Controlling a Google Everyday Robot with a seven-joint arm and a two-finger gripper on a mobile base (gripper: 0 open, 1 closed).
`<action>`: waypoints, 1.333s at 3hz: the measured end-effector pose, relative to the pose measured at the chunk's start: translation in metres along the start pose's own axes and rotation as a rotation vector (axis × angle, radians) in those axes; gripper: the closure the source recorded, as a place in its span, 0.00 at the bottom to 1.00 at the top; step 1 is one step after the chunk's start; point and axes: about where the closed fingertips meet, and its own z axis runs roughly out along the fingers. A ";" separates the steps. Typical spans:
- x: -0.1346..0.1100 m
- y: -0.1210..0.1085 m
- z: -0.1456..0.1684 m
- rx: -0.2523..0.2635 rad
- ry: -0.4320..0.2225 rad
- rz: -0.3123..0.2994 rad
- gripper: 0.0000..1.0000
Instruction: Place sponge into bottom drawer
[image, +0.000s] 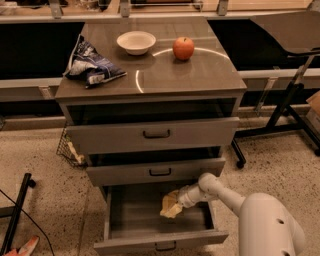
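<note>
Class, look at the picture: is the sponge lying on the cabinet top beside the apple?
No: the sponge is at the gripper, down in the open bottom drawer, far below the apple.

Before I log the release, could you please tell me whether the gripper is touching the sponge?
Touching. The camera view shows the gripper meeting the sponge with no gap between them, both over the open bottom drawer.

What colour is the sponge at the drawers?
Pale yellow, in the camera view. The sponge is at the gripper, over the open bottom drawer.
</note>
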 end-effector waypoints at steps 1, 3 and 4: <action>0.006 -0.002 0.005 -0.016 0.023 -0.015 0.29; 0.014 -0.004 0.005 -0.040 0.024 -0.014 0.00; 0.018 -0.005 -0.004 -0.032 0.006 -0.002 0.00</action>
